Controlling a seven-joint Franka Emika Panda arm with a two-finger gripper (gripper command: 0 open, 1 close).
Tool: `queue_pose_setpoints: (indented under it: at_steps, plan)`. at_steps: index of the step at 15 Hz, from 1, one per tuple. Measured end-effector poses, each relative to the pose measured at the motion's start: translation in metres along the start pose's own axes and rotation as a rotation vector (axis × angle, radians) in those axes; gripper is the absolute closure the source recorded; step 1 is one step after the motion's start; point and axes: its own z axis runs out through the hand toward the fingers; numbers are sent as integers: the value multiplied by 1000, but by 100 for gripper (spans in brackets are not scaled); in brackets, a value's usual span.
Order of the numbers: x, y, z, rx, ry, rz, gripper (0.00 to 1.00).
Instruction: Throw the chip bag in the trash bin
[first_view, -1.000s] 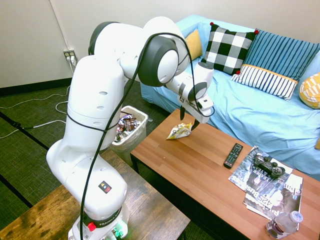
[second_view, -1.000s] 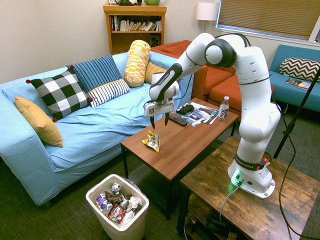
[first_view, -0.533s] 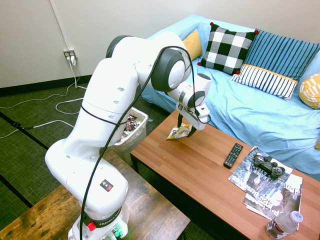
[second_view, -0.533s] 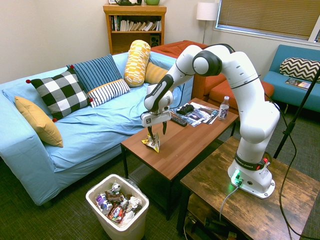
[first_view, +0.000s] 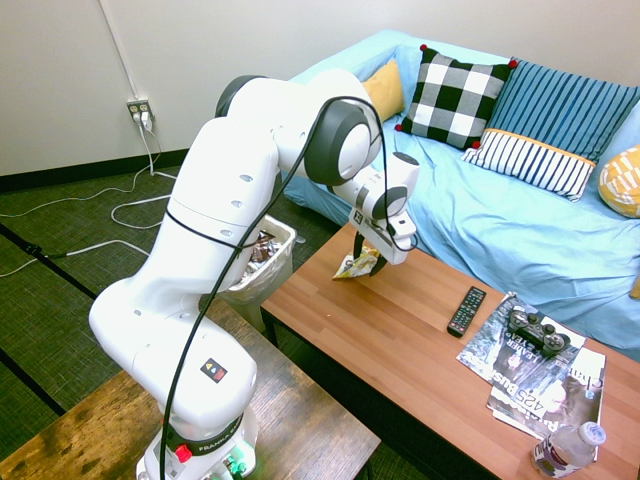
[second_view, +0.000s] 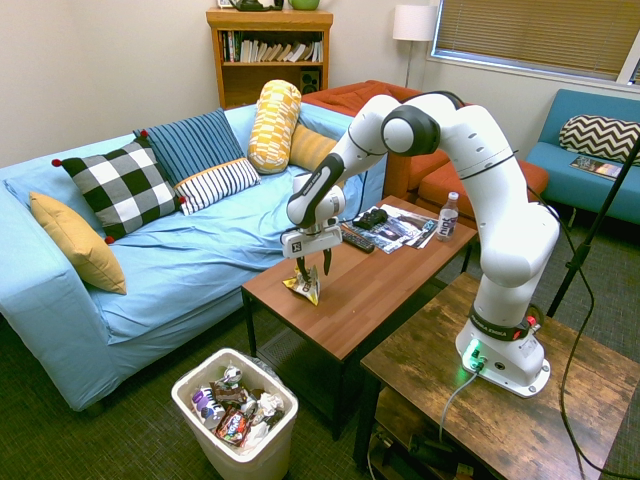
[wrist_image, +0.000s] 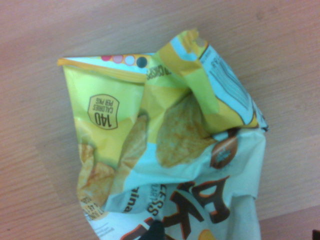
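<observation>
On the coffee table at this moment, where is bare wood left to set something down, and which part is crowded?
Bare wood runs across the coffee table between the chip bag under the gripper and the remote, and along the near edge. The far end is crowded: magazines, game controller, water bottle. The trash bin is already heaped with wrappers.
</observation>
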Motion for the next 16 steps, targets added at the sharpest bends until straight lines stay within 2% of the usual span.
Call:
queue_pose_setpoints:
  at_steps: [13, 16]
  plan:
    - [1, 1, 2, 3, -9, 9, 100]
    - [-7, -4, -16, 27, 2, -15, 100]
